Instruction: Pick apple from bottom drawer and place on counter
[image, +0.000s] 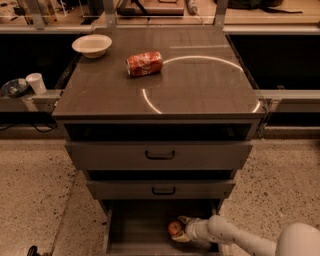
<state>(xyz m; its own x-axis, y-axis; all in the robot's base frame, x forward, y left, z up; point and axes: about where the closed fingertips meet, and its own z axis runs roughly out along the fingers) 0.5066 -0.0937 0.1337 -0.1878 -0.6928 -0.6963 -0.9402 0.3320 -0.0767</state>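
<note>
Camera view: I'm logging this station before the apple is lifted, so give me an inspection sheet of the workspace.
Surface: counter, flat and dark, with a bright ring reflection.
Job's things: apple lies inside the open bottom drawer, right of middle.
Clutter: red soda can on its side and white bowl on the counter; white cup on the left ledge.
Grippers: gripper is down in the bottom drawer, at the apple.
Cables: nothing seen.
Surroundings: speckled floor; two upper drawers with black handles.
</note>
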